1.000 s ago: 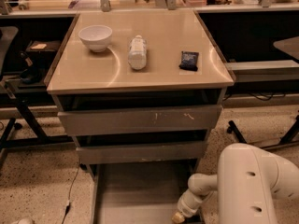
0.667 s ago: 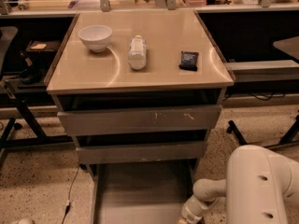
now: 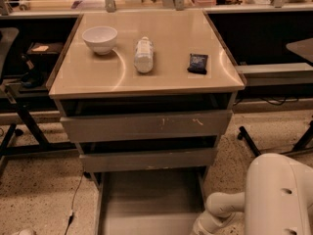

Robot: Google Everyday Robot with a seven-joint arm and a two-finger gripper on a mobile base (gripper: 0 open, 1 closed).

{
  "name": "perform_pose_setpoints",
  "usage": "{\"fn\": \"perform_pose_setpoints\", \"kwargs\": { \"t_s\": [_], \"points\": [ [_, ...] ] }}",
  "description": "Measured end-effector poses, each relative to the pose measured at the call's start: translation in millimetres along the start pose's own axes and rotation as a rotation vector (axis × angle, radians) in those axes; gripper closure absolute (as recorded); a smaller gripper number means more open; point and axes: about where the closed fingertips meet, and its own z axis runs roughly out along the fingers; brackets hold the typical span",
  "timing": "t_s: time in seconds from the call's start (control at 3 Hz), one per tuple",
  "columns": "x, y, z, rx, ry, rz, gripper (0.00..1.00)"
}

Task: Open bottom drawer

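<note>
The bottom drawer (image 3: 146, 199) stands pulled far out of the cabinet towards me. Its flat grey tray shows between the side rails, and its front panel is cut off by the lower edge of the view. Above it are the middle drawer front (image 3: 149, 159) and the tall scratched top drawer front (image 3: 146, 125), each slightly ajar. My white arm (image 3: 220, 214) reaches in from the bottom right, beside the drawer's right rail. The gripper at its end lies below the frame edge and is hidden.
On the beige cabinet top (image 3: 166, 80) sit a white bowl (image 3: 100, 37), a lying clear bottle (image 3: 144, 54) and a dark packet (image 3: 198, 63). Table legs (image 3: 29, 126) stand at the left, a black base leg (image 3: 249, 141) at the right. A cable (image 3: 76, 199) lies on the speckled floor.
My arm has drawn back down and to the right. The gripper that showed at the drawer's right front corner has dropped out of the frame. The drawer has not visibly moved.
</note>
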Motion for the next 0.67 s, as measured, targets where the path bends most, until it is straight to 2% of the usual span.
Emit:
{"fn": "perform_pose_setpoints", "kwargs": {
  "t_s": [0.33,0.67],
  "points": [
    [-8,-5,-27,0.029,-0.036,0.026,1.0],
    [3,-10,-67,0.103,-0.091,0.114,1.0]
  ]
}}
